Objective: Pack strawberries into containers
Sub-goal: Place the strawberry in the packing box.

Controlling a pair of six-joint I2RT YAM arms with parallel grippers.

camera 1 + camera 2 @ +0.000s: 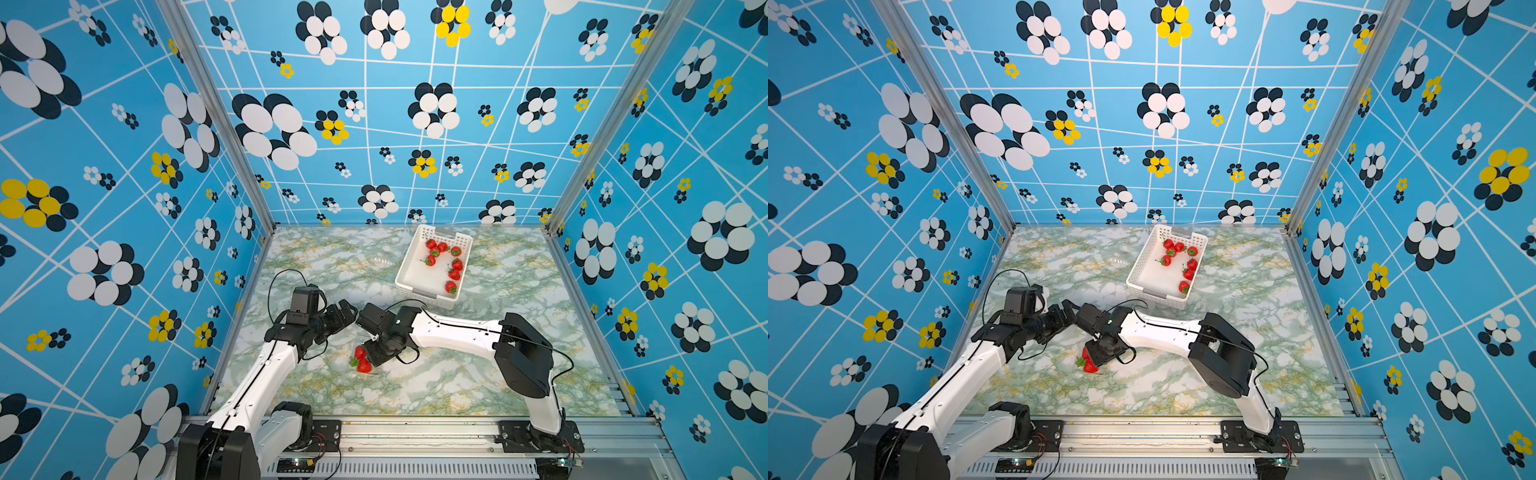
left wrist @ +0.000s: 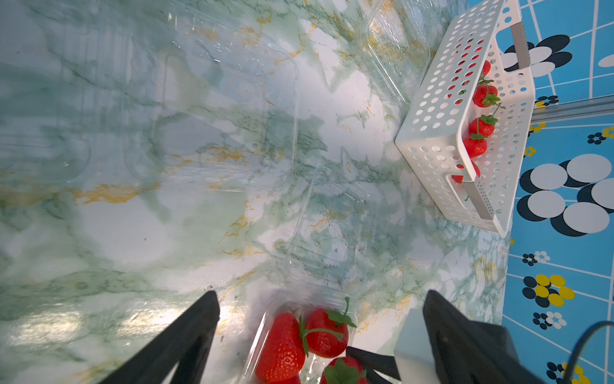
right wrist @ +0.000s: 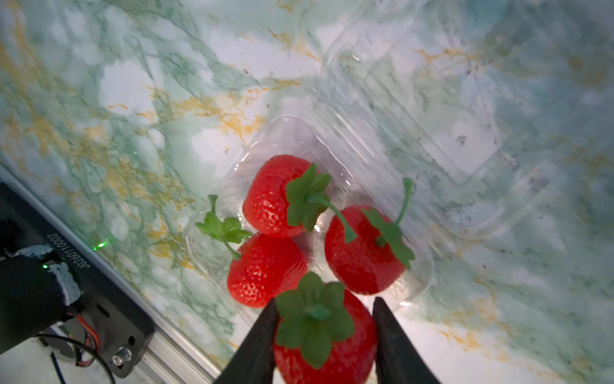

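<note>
Red glossy strawberry with green leafy cap [image 3: 327, 342]: clamped between the black fingers of the right gripper [image 3: 325, 302], at the rim of a small clear plastic container [image 3: 427, 266] on the green-veined marble table [image 1: 457, 386].
Three strawberries [image 3: 275, 196]: inside that container, touching.
Left gripper [image 2: 322, 296]: jaws wide, empty.
White perforated plastic basket [image 1: 417, 276]: further strawberries [image 1: 451, 286], several touching.

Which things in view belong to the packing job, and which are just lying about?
Job: held strawberry in right gripper; three strawberries in clear container; empty containers; loose strawberries in white basket.
Bystanders: white basket itself; left gripper, open and empty; marble table.
</note>
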